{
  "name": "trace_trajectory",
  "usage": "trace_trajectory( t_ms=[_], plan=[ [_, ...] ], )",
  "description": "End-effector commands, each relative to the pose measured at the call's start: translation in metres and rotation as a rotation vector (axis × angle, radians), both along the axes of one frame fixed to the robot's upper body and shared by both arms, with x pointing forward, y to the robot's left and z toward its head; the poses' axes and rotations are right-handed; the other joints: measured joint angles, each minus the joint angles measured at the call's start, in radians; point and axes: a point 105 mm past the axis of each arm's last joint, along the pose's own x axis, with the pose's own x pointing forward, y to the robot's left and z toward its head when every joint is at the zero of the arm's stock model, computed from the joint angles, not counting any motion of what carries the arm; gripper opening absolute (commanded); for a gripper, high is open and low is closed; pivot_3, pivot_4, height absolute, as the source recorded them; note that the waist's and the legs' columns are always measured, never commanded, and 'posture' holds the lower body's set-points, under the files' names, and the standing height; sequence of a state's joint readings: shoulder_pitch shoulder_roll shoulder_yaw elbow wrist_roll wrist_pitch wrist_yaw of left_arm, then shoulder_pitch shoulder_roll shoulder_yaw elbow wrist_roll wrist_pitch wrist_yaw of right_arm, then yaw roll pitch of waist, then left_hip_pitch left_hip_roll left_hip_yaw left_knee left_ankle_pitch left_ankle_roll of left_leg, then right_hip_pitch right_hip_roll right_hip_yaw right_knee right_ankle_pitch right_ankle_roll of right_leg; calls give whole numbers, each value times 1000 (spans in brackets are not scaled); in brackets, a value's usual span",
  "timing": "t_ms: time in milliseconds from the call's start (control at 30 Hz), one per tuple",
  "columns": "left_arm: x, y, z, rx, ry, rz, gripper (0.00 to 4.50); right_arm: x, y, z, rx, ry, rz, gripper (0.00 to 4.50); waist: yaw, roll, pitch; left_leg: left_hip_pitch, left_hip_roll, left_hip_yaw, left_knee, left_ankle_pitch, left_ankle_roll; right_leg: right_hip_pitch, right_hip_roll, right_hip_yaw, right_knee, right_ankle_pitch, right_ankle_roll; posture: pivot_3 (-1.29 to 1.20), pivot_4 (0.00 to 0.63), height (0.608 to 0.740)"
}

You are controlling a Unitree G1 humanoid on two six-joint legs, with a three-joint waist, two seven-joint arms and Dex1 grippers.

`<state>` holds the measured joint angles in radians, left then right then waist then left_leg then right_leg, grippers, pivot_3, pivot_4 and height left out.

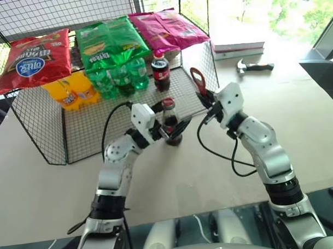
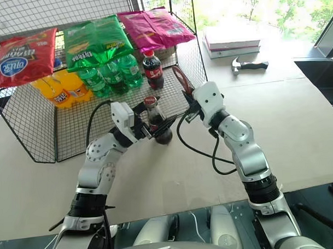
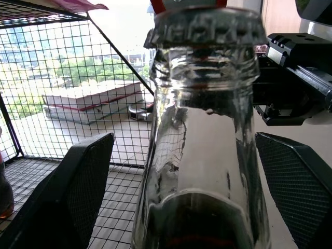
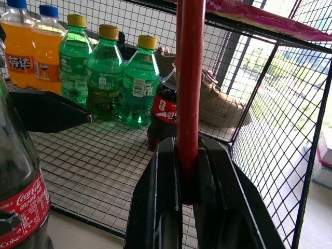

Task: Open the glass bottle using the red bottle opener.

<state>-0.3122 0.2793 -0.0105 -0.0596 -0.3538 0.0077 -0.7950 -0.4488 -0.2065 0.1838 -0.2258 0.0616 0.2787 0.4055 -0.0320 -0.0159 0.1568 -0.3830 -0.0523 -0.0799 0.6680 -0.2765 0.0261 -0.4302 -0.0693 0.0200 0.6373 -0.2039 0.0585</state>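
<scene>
**Bottle framed by the left fingers, opener clamped in the right**

Your glass bottle (image 1: 171,124) stands upright on the table (image 1: 297,114), just in front of the open wire rack (image 1: 41,129), with its crimped cap on. Your left gripper (image 1: 171,129) reaches in from the left, and its fingers (image 3: 78,192) are spread wide, one on each side of the bottle. In the left wrist view you can see a gap between each finger pad and the glass, so the bottle is bracketed rather than squeezed.

Your right gripper (image 1: 207,97) sits to the right of the bottle, close to it and level with the neck. Its fingers (image 4: 163,202) are clenched on the handle of the red bottle opener (image 1: 198,81), which stands upward out of the grip, its ring-shaped end uppermost. In the head views the opener is apart from the cap, up and to the right of it. In the left wrist view a sliver of red shows just above the cap; you cannot tell from that whether it touches.

Inside the rack you have a plastic cola bottle (image 1: 161,71) with a red screw cap, green soda bottles (image 1: 121,77) and orange soda bottles (image 1: 72,92). Snack bags (image 1: 106,42) lie across the rack's top. Further back on the table, to the right, lie books (image 1: 237,48) and a hammer (image 1: 255,67).
</scene>
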Motion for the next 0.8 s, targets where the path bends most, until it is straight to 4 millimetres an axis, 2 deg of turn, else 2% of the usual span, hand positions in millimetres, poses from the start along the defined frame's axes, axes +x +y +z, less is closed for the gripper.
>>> trace_trajectory(
  t_ms=[33,200,233,300,400,533,667,800],
  plan=[
    [-2,-1,12,-18,-51,-13,4481,-4,4,14,13,-59,23,0,0,0,0,0,0,0,0,0,0,0,0,0,0,0,0,0,150,740],
    [-2,1,12,-17,-49,-16,4481,-3,5,15,14,-62,21,0,0,0,0,0,0,0,0,0,0,0,0,0,0,0,0,0,150,740],
    [-2,1,11,-17,-48,-18,4083,-3,5,15,13,-63,21,0,0,0,0,0,0,0,0,0,0,0,0,0,0,0,0,0,150,740],
    [-2,1,11,-16,-46,-19,3682,-3,5,15,10,-64,22,0,0,0,0,0,0,0,0,0,0,0,0,0,0,0,0,0,150,740],
    [-1,1,8,-10,-36,-17,2328,-4,5,13,-2,-65,23,0,0,0,0,0,0,0,0,0,0,0,0,0,0,0,0,0,150,740],
    [0,3,3,3,-23,-11,2271,-5,7,12,-63,-105,27,0,0,0,0,0,0,0,0,0,0,0,0,0,0,0,0,0,150,740],
    [0,3,2,8,-23,-9,2271,-8,14,7,-218,-211,41,0,0,0,0,1,0,0,0,0,0,1,0,0,0,0,0,0,150,740],
    [1,2,3,9,-26,-11,2271,-14,30,-2,-369,-321,92,0,-1,0,0,1,0,0,0,0,0,1,0,0,0,0,0,0,150,740]
  ],
)
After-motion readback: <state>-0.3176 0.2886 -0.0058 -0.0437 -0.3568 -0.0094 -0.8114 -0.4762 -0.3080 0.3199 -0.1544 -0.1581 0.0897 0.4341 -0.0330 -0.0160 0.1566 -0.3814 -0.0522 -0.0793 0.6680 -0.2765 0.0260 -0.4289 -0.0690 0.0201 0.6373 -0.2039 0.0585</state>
